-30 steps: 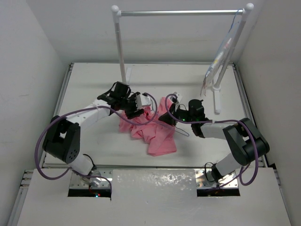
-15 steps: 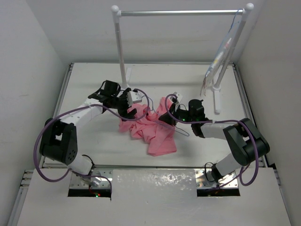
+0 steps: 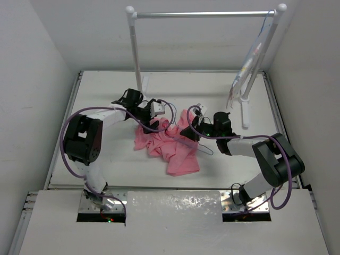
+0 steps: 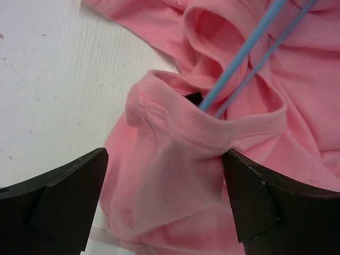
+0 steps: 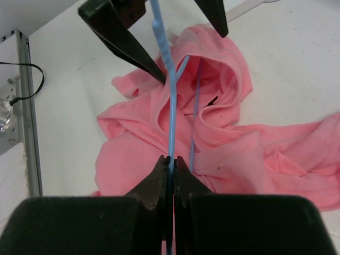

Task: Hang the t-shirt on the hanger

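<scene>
The salmon-pink t-shirt [image 3: 169, 146] lies crumpled on the table's middle. My left gripper [image 3: 149, 123] is open at the shirt's upper left edge. In the left wrist view its gripper [image 4: 164, 199] straddles a fold of the t-shirt [image 4: 175, 175] beside the neck opening, fingers [image 4: 69, 196] apart. The pale blue hanger [image 4: 239, 64] runs into that opening. My right gripper [image 3: 187, 133] is at the shirt's right side. In the right wrist view its gripper [image 5: 171, 162] is shut on the hanger [image 5: 171, 101] wire, which lies over the t-shirt [image 5: 138, 159].
A clothes rail [image 3: 204, 14] on two white posts [image 3: 135, 48] stands at the back. A white printed cloth [image 3: 248, 61] hangs at its right end, above the post's foot [image 3: 245, 111]. White walls close in the left and right sides.
My left arm has swung its elbow up and inward, and its gripper has shifted slightly along the shirt's upper left edge. The right arm has stayed still.
</scene>
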Controlling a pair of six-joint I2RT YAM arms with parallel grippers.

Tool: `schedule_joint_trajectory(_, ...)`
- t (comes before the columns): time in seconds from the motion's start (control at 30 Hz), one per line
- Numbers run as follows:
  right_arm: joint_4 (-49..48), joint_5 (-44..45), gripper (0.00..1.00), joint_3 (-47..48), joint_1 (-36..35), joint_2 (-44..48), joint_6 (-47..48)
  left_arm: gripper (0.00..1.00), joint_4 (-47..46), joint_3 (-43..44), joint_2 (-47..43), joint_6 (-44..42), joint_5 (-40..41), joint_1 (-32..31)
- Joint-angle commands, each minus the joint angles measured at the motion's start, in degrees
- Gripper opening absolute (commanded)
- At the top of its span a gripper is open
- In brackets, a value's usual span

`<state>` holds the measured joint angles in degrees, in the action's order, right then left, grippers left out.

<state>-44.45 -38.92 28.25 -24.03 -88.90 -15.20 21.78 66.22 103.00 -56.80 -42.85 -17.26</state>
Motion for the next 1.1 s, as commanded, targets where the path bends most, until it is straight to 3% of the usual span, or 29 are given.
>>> schedule_joint_trajectory(0.0, -3.54, -1.77, 0.00, 0.67, -0.31, 0.66, -0.18, 0.84, -8.66, 0.23, 0.36, 3.09, -0.04, -1.11)
schedule_joint_trajectory(0.1, -3.81, -2.04, 0.00, 0.75, -0.31, 0.66, -0.62, 0.75, -10.52, -0.38, 1.41, 4.23, -0.83, -1.11)
schedule_joint_trajectory(0.17, -3.72, -2.13, 0.00, 0.84, -0.31, 0.75, -0.62, 0.57, -10.53, 0.14, 2.11, 4.68, -2.66, -1.11)
schedule_joint_trajectory(0.3, -3.37, -2.13, 0.00, 1.02, -0.31, 0.57, -0.53, 0.41, -9.22, 0.67, 2.99, 4.68, -5.22, -1.38)
schedule_joint_trajectory(0.43, -2.49, -1.43, 0.00, 1.81, -0.49, 0.05, -0.09, 0.17, -4.56, 2.42, 3.26, 3.01, -8.64, -1.82)
schedule_joint_trajectory(0.7, 6.04, 0.68, 0.00, 8.57, -3.48, 0.13, 4.92, 0.05, 0.81, -0.46, -7.19, 2.21, -15.15, -3.48)
schedule_joint_trajectory(0.87, 9.81, 3.31, 0.00, 10.16, -5.93, 2.24, 8.25, 0.05, 1.51, -3.02, -12.29, 2.66, -16.04, -3.75)
schedule_joint_trajectory(1.07, 10.60, 4.20, 0.00, 9.19, -6.20, 4.44, 8.52, 0.00, 1.16, -5.39, -15.46, 3.79, -9.72, -3.84)
